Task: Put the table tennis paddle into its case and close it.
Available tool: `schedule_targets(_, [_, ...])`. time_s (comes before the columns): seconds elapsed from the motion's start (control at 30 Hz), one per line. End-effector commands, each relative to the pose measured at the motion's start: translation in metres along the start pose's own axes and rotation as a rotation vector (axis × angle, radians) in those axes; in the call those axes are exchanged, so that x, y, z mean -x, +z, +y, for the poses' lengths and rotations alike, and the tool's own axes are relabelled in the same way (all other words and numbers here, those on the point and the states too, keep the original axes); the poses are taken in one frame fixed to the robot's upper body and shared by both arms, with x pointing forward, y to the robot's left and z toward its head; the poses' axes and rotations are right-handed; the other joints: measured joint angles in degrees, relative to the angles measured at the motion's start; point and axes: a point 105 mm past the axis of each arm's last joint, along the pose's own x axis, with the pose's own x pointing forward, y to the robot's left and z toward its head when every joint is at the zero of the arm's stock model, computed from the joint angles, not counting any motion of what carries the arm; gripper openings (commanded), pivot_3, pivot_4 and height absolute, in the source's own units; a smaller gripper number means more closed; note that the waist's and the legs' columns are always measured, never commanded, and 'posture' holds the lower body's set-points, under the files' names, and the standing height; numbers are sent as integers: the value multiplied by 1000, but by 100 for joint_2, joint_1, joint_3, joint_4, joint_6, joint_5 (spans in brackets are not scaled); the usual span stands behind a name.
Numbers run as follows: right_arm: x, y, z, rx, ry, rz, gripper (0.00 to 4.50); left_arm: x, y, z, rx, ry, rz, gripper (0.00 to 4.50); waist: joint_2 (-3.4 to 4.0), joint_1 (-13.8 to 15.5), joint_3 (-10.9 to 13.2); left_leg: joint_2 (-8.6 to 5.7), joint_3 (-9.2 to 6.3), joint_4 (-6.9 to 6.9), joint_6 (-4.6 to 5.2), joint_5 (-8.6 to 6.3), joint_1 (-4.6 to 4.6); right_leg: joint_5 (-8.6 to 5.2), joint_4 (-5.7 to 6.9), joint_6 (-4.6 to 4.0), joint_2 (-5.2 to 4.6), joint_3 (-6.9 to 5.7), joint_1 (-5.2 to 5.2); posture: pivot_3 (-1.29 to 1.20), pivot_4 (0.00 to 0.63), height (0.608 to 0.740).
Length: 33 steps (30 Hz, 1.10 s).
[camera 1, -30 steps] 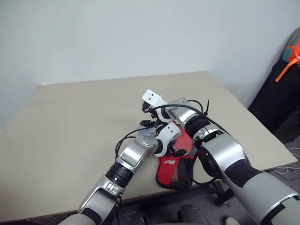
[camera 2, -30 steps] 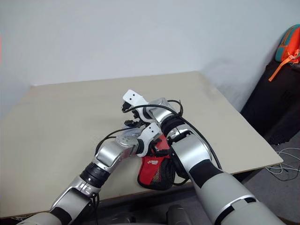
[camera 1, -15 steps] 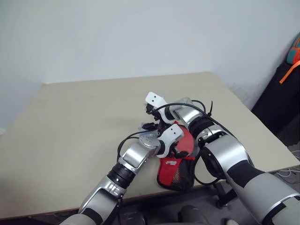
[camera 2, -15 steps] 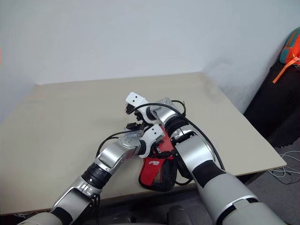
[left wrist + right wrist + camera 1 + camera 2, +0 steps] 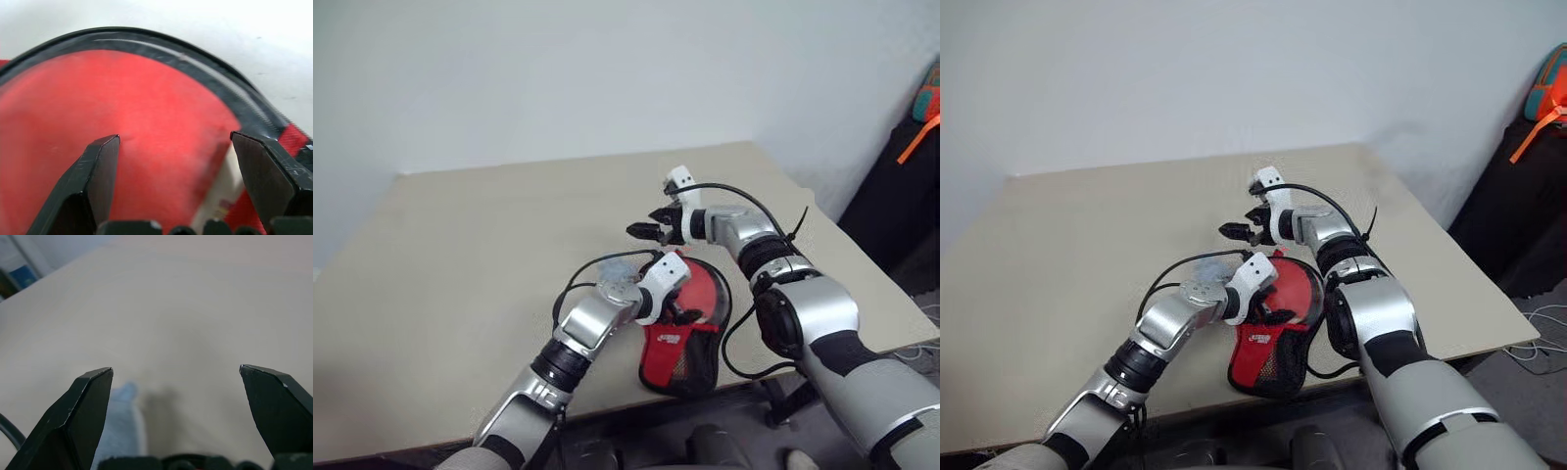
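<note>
The case (image 5: 685, 357), black-edged with see-through mesh and red print, lies at the table's front edge, its narrow end hanging over the edge. The table tennis paddle's red face (image 5: 709, 292) shows inside it, and its handle is hidden. In the left wrist view the red face (image 5: 122, 112) sits under the case's curved black zip edge (image 5: 210, 66). My left gripper (image 5: 677, 313) is open right over the case's round part, fingers spread (image 5: 174, 137). My right gripper (image 5: 642, 231) is open and empty in the air beyond the case, over bare table (image 5: 176, 368).
The beige table (image 5: 489, 245) stretches wide to the left and back, with a white wall behind. Its front edge (image 5: 460, 431) runs just under the case. A black bag with orange and teal parts (image 5: 1538, 108) stands off the table's right side.
My right gripper has lifted off the case, swung right and farther back, and rolled its wrist. The left gripper has stayed over the case. The camera shifted slightly.
</note>
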Motion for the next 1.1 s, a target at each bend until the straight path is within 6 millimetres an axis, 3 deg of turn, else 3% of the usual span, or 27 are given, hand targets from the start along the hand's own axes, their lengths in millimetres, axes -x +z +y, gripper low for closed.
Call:
schedule_targets(0.03, [-8, -11, 2, 69, -37, 32, 4500, 0, -10, 6, 21, 15, 42, 3822, 0, 6, 0, 0, -1, -2, 0, 0, 2, 0, 0, 1, 0, 0, 1, 0, 0, 740])
schedule_targets(0.13, [-10, -13, 3, 64, -31, 17, 4500, 0, -10, 6, 22, 12, 43, 3822, -1, 9, 6, 0, 0, 1, 0, 0, -2, 3, 0, 5, 0, 0, 2, 0, 0, 740])
schedule_targets(0.33, [-10, 5, -6, 46, -147, -52, 4500, 1, -7, 3, 7, -5, 20, 3822, 2, 9, 18, 0, -1, 3, 0, 1, -3, 5, 0, 8, 0, 0, 2, 0, 0, 740])
schedule_targets(0.47, [-13, 8, -1, 22, -132, -49, 4500, 5, -2, 1, 14, -21, -12, 3822, 4, 9, 25, 0, -1, 2, 0, 1, -4, 4, -1, 7, 0, 0, 1, 0, 0, 740])
schedule_targets(0.7, [-22, -11, 13, 22, -56, 43, 4500, 23, -6, -4, 139, -89, -19, 3822, 11, 6, 38, 0, -1, -2, 1, 1, -6, 5, 0, 9, 0, 0, -4, 0, 0, 740])
schedule_targets(0.8, [-27, -28, 23, 47, -3, 129, 4500, 31, -2, -17, 168, -162, -46, 3822, 11, 6, 39, 0, -1, -2, 0, 0, -6, 5, -1, 9, 0, 0, -3, 0, 0, 740])
schedule_targets(0.93, [-32, -42, 45, -2, 127, 209, 4500, 31, -3, -30, 135, -202, -27, 3822, 11, 7, 42, 0, -2, -2, 0, 0, -7, 5, -1, 9, 0, 0, -3, 0, 0, 740])
schedule_targets(1.1, [-36, -46, 61, -47, 208, 250, 4500, 30, -5, -31, 154, -206, -19, 3822, 11, 8, 42, 0, -3, -1, 0, 0, -4, 5, 0, 9, 0, -1, 0, 0, 0, 740])
